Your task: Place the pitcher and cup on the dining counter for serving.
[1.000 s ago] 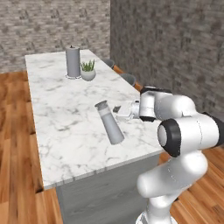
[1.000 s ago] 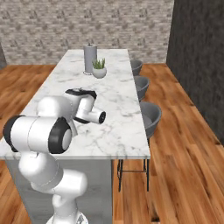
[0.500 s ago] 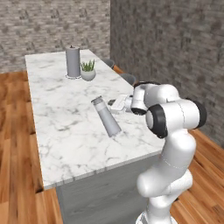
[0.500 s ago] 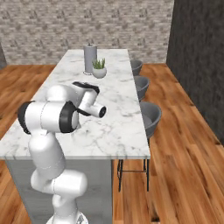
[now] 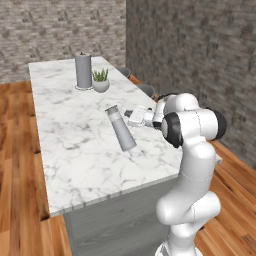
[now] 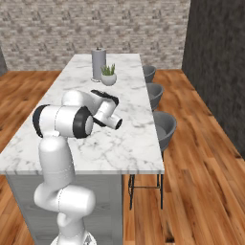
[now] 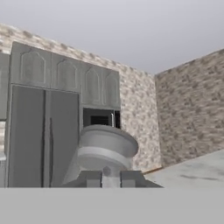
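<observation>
Pitcher [image 5: 121, 129] held tilted in the gripper over the marble worktop [image 5: 75, 145], rim end just ahead of the fingers [image 5: 131, 114], flared base pointing away toward the near edge. In the hand view, rim [image 7: 107, 142] right beyond the fingertips [image 7: 89, 178]. Released or clenched: clenched. Risk from here: held pitcher tipping over if let go while still tilted, or slipping out if pinched on the rim alone.

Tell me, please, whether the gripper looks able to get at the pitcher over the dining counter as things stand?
Yes: the gripper already holds the pitcher, tilted, by its neck, and nothing stands between them.
</observation>
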Robot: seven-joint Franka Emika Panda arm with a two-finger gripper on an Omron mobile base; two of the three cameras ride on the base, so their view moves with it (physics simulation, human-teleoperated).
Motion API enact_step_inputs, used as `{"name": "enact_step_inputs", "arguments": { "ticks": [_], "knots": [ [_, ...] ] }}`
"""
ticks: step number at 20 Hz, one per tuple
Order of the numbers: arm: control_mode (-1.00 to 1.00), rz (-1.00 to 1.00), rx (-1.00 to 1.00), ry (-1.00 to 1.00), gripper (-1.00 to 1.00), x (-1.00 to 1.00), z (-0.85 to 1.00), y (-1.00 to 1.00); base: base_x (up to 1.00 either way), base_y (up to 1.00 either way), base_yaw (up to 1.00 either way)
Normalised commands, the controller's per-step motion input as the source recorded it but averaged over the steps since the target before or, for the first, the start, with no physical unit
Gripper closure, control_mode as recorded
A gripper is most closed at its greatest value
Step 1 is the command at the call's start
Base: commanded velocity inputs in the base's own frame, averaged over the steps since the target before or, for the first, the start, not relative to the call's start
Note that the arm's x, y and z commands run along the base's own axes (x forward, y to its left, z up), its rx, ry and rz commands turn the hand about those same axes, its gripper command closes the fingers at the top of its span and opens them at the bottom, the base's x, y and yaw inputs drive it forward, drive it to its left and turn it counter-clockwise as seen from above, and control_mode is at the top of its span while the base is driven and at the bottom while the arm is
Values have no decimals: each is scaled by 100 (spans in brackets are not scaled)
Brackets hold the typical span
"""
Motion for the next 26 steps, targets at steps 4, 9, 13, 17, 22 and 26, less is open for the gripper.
{"name": "enact_step_inputs", "arguments": {
  "ticks": [4, 9, 13, 17, 22, 26],
  "knots": [
    [-100, 13, 4, -2, 100, -2, -1, -58, 0, 0, 0],
    [-100, 11, 0, 0, 100, -14, -8, -55, 0, 0, 0],
    [-100, 1, 0, 0, -100, -3, 0, -5, 0, 0, 0],
    [-100, 0, 0, 0, -100, -6, 0, 0, 0, 0, 0],
    [-100, 0, 0, 0, -100, -40, 0, -11, 0, 0, 0],
    [-100, 0, 0, 0, -100, -65, 0, -28, 0, 0, 0]
  ]
}}
